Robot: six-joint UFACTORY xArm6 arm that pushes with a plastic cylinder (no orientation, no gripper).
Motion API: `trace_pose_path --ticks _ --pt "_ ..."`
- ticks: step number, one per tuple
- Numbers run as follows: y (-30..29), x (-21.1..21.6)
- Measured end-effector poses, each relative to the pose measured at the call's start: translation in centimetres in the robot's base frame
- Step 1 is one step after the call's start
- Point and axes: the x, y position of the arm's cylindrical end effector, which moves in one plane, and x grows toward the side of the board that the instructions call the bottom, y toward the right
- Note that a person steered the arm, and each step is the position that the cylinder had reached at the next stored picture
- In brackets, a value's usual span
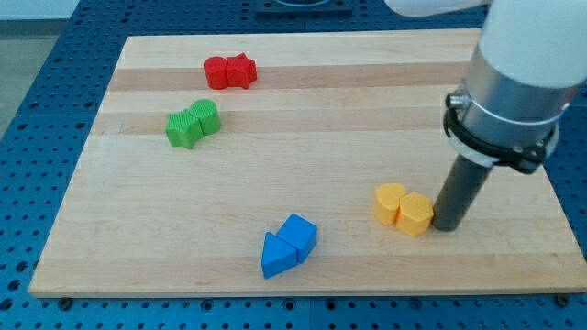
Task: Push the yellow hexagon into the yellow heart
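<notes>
The yellow hexagon [415, 214] sits at the view's lower right of the wooden board [303, 119]. The yellow heart [390, 203] lies directly to its left, and the two touch. My tip [447, 226] rests on the board just right of the hexagon, touching it or nearly so. The dark rod rises from the tip to the arm's silver and white housing [514, 82] at the view's upper right.
Two red blocks [229, 71] sit together near the view's top. Two green blocks [193, 123] sit together at the left. A blue cube [297, 232] and a blue triangle [277, 256] touch near the bottom edge. The board's right edge is well away from the rod.
</notes>
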Motion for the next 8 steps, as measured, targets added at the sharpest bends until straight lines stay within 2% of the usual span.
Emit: trace_pose_path --ticks 2,4,6,8 --pt "-2.6 -2.7" --pt "-4.6 -3.2" --pt "1.3 -3.8" --pt "2.1 -2.8"
